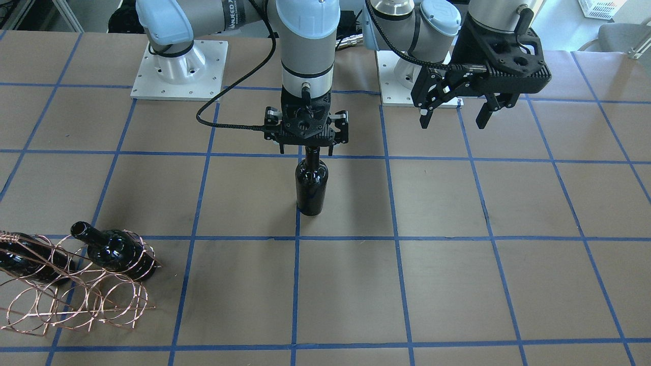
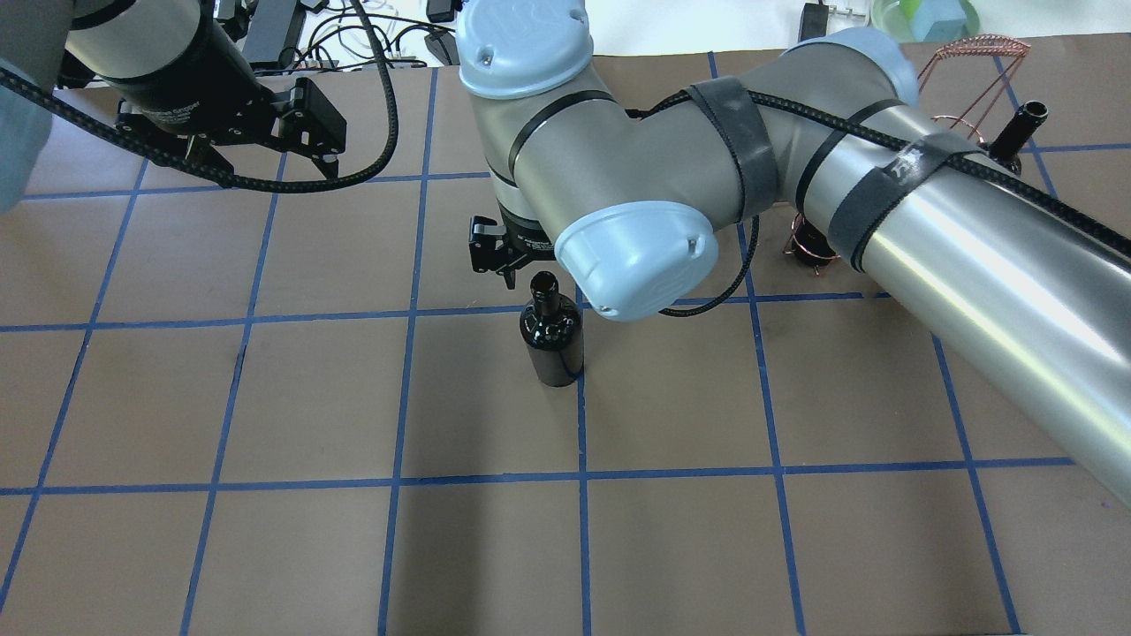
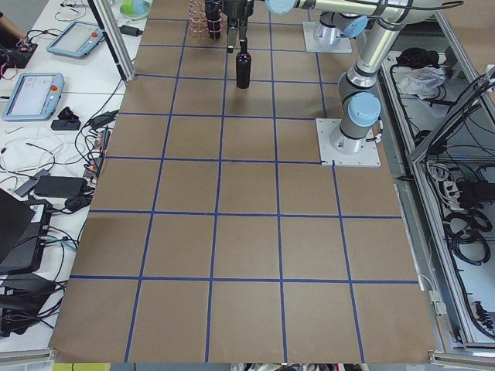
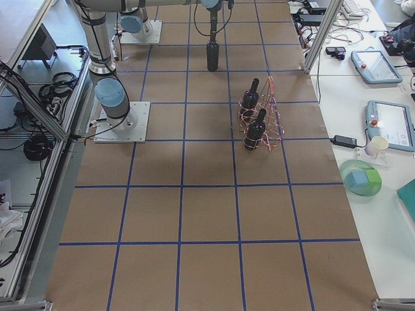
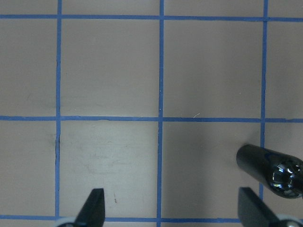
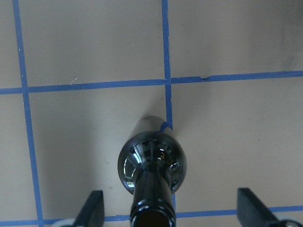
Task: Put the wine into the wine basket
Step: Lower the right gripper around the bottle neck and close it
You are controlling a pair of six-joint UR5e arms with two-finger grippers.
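A near-black wine bottle [image 1: 311, 185] stands upright near the middle of the table, also in the overhead view [image 2: 552, 340]. My right gripper [image 1: 307, 150] is open just above it. In the right wrist view its fingers [image 6: 94, 208] stand wide on both sides of the bottle's neck [image 6: 151, 208] without touching it. The copper wire wine basket [image 1: 76, 295] lies on my right and holds two other bottles [image 1: 114, 251]. My left gripper [image 1: 454, 114] is open and empty, raised above the table to my left of the bottle.
The table is brown with blue tape grid lines. The arms' base plates [image 1: 178, 71] sit at the robot's edge. In the left wrist view the upright bottle [image 5: 272, 170] lies at the lower right, outside the left fingers [image 5: 94, 208].
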